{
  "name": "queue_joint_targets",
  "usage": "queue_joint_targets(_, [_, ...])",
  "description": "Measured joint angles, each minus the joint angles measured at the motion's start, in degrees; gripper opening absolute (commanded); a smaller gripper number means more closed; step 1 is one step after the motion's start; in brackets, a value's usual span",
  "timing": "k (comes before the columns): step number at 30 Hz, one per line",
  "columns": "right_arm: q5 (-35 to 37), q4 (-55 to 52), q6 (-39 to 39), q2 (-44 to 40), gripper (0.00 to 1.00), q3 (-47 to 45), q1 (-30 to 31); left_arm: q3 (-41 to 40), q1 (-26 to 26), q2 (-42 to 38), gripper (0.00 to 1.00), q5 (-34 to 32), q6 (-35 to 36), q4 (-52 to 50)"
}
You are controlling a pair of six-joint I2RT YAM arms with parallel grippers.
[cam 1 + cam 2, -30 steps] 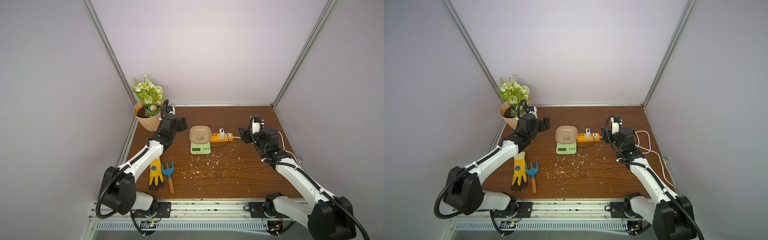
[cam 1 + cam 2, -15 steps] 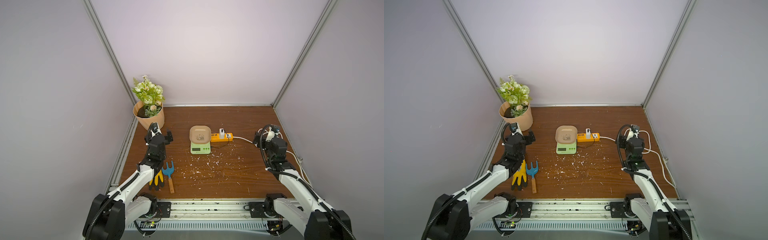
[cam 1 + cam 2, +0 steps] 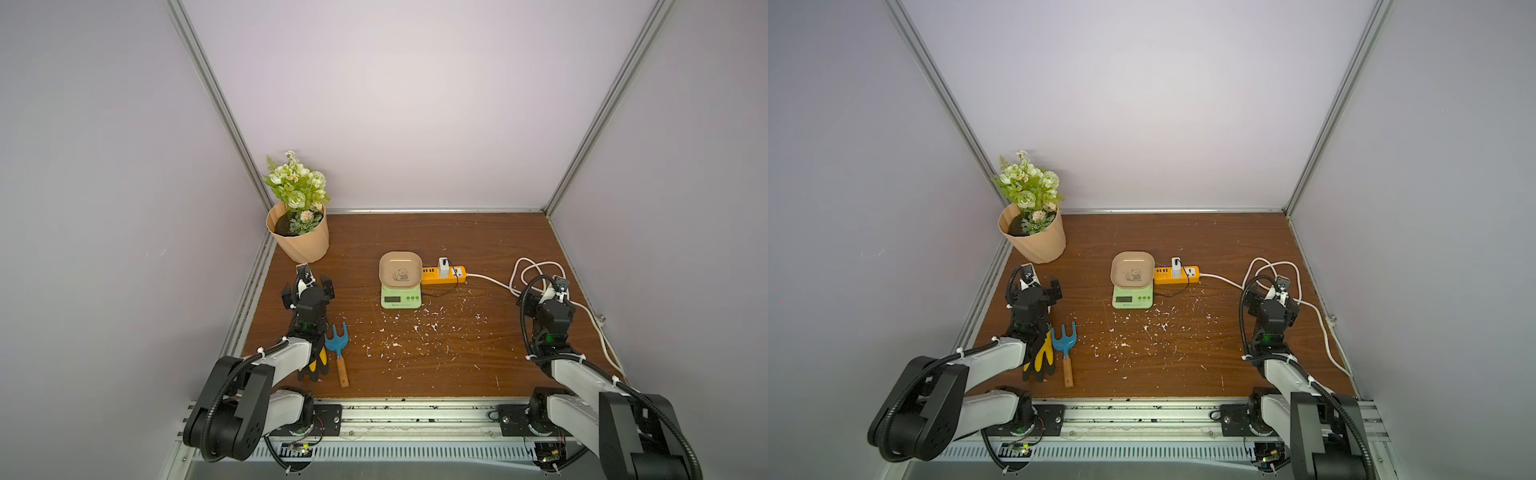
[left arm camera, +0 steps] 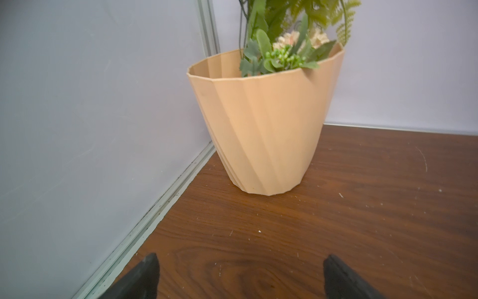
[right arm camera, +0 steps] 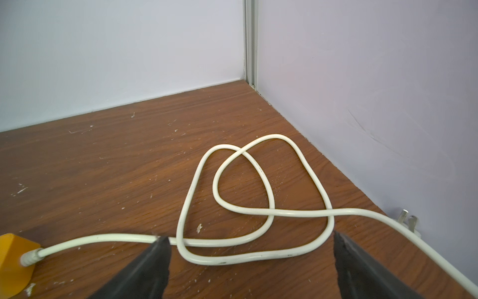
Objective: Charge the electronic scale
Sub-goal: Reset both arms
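Both arms have drawn back from the centre. The left gripper (image 3: pixel 307 286) is near the left edge and the right gripper (image 3: pixel 548 291) near the right edge, both with jaws wide and empty. The electronic scale (image 3: pixel 401 291) sits mid-surface against the orange power strip (image 3: pixel 432 276). A black lead (image 3: pixel 444 293) runs from the white charger (image 3: pixel 444 267) to the scale, so charging is likely connected.

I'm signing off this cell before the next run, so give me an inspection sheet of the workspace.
Surface: brown wooden table, strewn with white flecks.
Job's things: electronic scale beside orange power strip; white charger plugged into strip; whether its dark lead reaches the scale's port, cannot tell.
Clutter: flower pot in the far corner; glove and blue hand fork side by side near the front edge.
Grippers: left gripper open, empty, facing the pot; right gripper open, empty, over the cord.
Cables: white cord looped on the table; its plug lies loose by the wall.
Surroundings: plain pale walls, metal frame posts.
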Motion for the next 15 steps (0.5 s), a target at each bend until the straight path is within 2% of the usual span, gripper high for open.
queue_joint_targets(6, [-3.19,5.73,-2.05,7.23,0.99,1.51,-0.09,-1.44,1.97,3.3,0.99,5.07,1.64,4.7])
queue_joint_targets(15, [-12.2,16.76,-3.8,14.34,1.0,1.55,-0.09,-6.73,7.91,1.99,1.0,12.44,1.31,12.87])
